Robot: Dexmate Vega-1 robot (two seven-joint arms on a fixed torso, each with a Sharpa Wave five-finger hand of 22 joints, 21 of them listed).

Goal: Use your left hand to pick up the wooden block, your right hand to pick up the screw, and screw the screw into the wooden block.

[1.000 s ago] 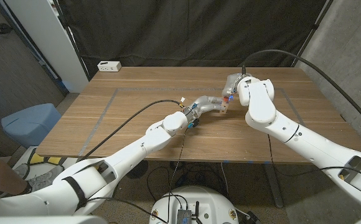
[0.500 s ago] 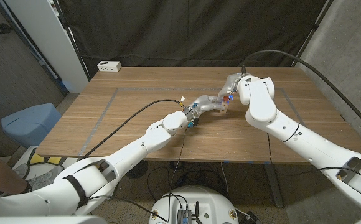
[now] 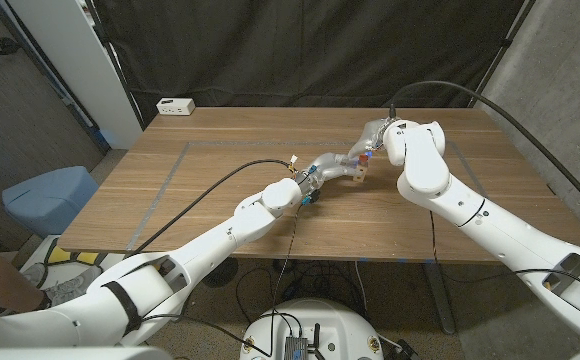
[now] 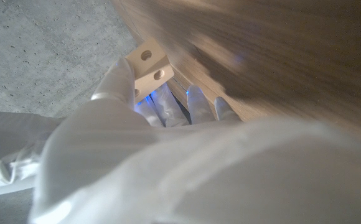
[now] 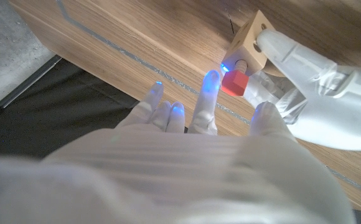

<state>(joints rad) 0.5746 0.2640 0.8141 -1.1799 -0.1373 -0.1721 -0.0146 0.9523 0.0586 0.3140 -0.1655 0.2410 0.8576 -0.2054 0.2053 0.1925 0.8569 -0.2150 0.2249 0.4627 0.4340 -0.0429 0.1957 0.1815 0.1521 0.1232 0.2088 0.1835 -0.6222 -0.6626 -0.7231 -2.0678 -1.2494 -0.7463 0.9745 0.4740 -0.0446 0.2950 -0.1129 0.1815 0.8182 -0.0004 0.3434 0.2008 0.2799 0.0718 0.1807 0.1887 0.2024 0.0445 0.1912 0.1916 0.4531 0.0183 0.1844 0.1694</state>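
Observation:
Above the table's right middle, my left hand (image 3: 332, 165) holds the small pale wooden block (image 3: 358, 173). In the left wrist view the block (image 4: 148, 62) shows two round holes and sits at the tips of my left hand (image 4: 162, 112). My right hand (image 3: 374, 137) is right behind the block. In the right wrist view the red-headed screw (image 5: 234, 83) stands with its shaft in the block (image 5: 250, 37). My right hand (image 5: 199, 137) has the red head in the open gap between a fingertip and the thumb. My left hand (image 5: 311, 74) grips the block from the other side.
The wooden table (image 3: 220, 190) bears grey tape lines. A white power strip (image 3: 176, 105) lies at its far left corner. A blue bin (image 3: 45, 195) stands on the floor to the left. Cables run across the table and down from both arms.
The block and both hands are still about where they were. My right wrist has turned a little at the screw.

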